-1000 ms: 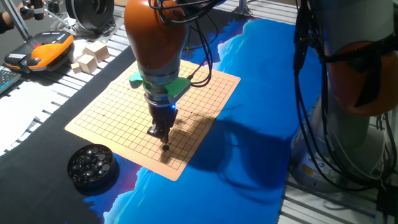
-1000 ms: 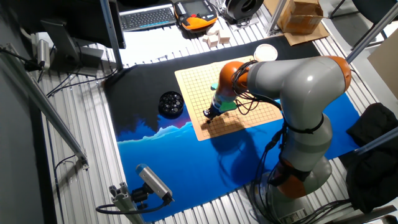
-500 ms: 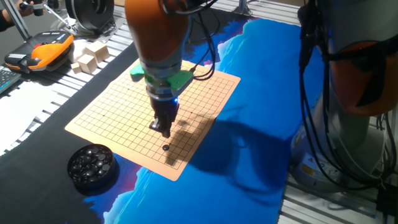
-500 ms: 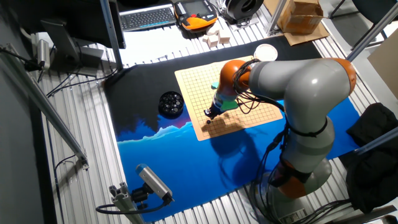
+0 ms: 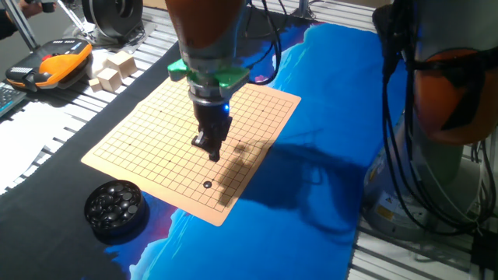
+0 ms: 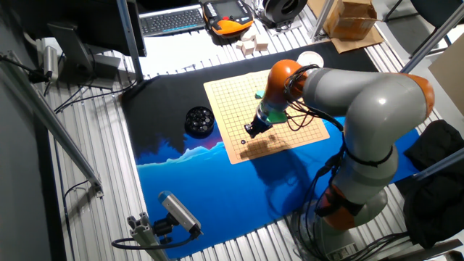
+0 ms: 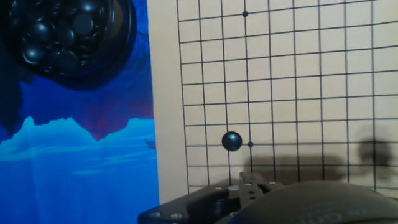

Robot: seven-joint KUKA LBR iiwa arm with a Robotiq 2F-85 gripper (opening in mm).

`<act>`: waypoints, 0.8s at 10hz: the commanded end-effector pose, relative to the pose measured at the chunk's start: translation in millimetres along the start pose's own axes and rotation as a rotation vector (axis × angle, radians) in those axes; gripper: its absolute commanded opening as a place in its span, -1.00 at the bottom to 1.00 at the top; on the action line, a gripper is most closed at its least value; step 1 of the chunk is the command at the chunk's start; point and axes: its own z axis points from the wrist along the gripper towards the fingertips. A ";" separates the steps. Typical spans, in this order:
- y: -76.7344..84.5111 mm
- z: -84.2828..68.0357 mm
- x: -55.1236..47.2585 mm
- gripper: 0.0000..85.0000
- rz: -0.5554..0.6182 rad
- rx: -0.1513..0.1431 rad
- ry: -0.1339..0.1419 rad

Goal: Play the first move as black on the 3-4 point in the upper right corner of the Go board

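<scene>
placing step looks done, black stone (image 7: 232,140) on go board (image 7: 323,74) low centre frame, end effector (image 5: 212,148) empty above, finger gap unreadable; next, retreat.

We can't tell how the gripper (image 5: 212,149) jaws stand: too small in both fixed views, only partly in frame in hand view. Hand view crops the bowl of stones (image 7: 65,34) above the black stone (image 7: 232,140).

Hand (image 6: 250,132) above board (image 6: 225,98), stone (image 6: 243,142) beside.
</scene>
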 end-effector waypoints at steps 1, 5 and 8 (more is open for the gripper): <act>-0.7 -4.3 -0.1 -1.00 0.000 0.001 0.001; 2.6 -44.4 -7.6 -1.00 0.033 0.027 0.008; 12.1 -58.8 -8.4 -1.00 0.030 0.035 -0.025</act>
